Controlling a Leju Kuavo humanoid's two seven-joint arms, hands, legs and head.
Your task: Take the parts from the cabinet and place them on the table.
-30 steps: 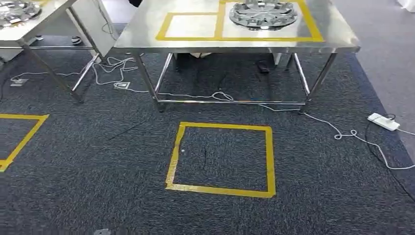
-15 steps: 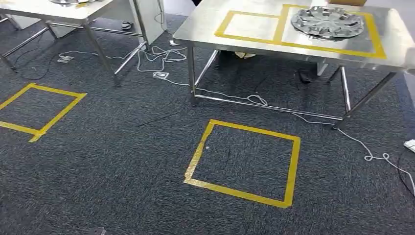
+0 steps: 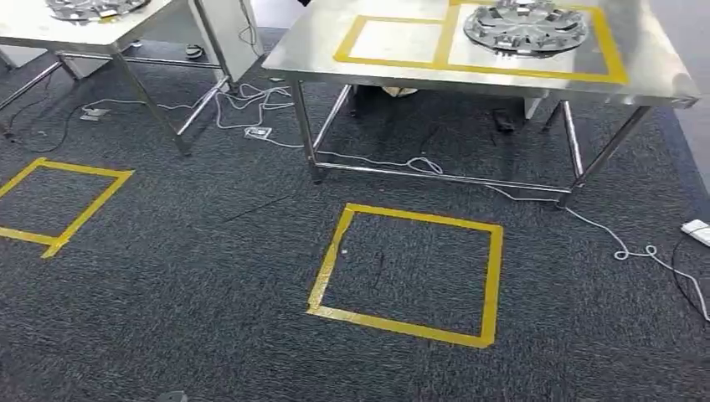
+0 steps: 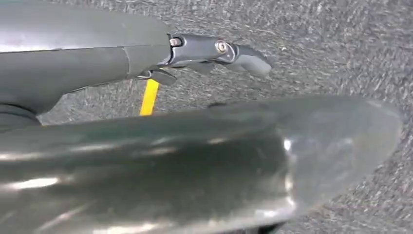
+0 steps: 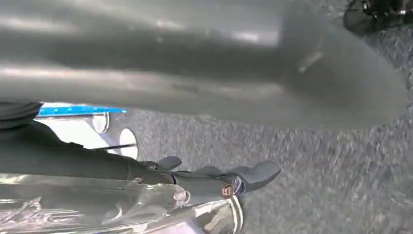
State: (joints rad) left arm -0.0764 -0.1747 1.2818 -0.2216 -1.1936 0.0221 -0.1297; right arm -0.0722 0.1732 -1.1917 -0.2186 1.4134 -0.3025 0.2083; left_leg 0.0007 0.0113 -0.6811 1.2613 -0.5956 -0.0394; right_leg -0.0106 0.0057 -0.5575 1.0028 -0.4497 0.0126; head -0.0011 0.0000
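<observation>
A silver, round, spoked part lies in the right of two yellow-taped squares on the steel table ahead. The taped square beside it holds nothing. A similar part lies on a second steel table at the far left. In the left wrist view my left hand hangs over the dark carpet, its fingers stretched out and nothing in it. My right hand also hangs over the carpet, its fingers straight and holding nothing.
A yellow tape square marks the carpet in front of the table, and another lies at the left. White cables trail under and beside the table legs. A power strip sits at the right edge.
The whole picture has shifted: the camera turned left, then a little back. The tables, parts and floor squares have not moved themselves.
</observation>
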